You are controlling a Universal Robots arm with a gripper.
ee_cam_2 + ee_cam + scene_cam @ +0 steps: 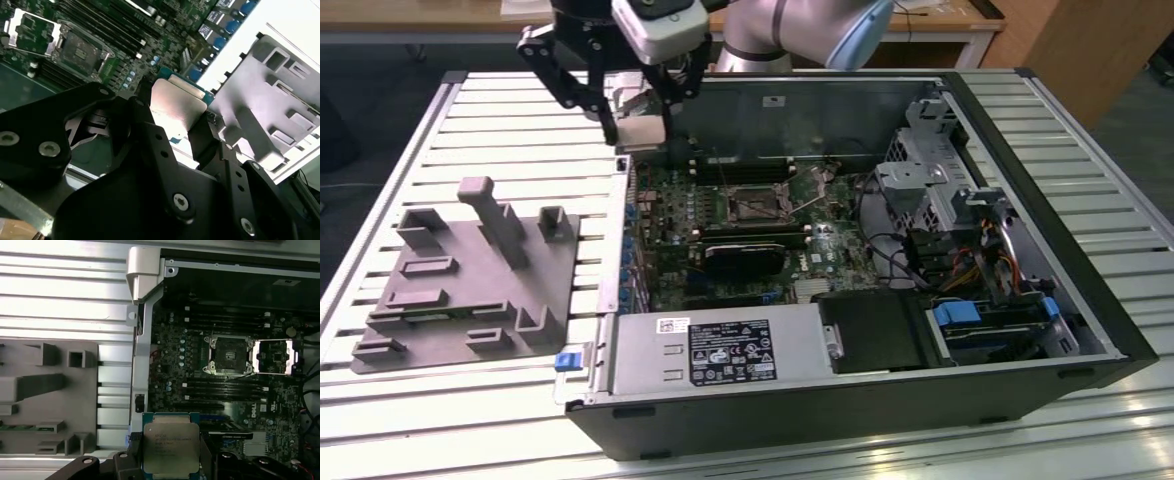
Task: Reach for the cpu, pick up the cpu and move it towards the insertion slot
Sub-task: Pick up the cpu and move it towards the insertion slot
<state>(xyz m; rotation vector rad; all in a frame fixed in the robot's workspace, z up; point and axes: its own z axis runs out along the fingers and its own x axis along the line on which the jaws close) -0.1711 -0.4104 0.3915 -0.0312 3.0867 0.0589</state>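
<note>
Your claw (170, 460) is pinching the cpu (171, 449), its black fingers (207, 137) pressed against two opposite edges, so in the first wrist view the silvery lid sits low in the frame, just right of the case's side wall. In the second wrist view the same chip (177, 107) shows as a pale plate standing between the fingers, its face turned toward the camera. In the exterior view you carry it (640, 128) at the upper left of the frame, raised above the far-left corner of the open computer case (1067, 330), clear of the slatted bench (480, 120).

The grey plastic fixture (460, 275) lies at the left of that frame, well apart from the claw.

The relation your move turns on: the insertion slot (757, 204) lies to the right of and below the claw in the exterior view, near the frame's centre, inside the case. In the first wrist view the slot (229, 356) is up and to the right of the chip, its metal frame hinged open (274, 357) alongside, dark centre exposed. I judge the pick done and the carry underway, the chip not yet over the socket
</note>
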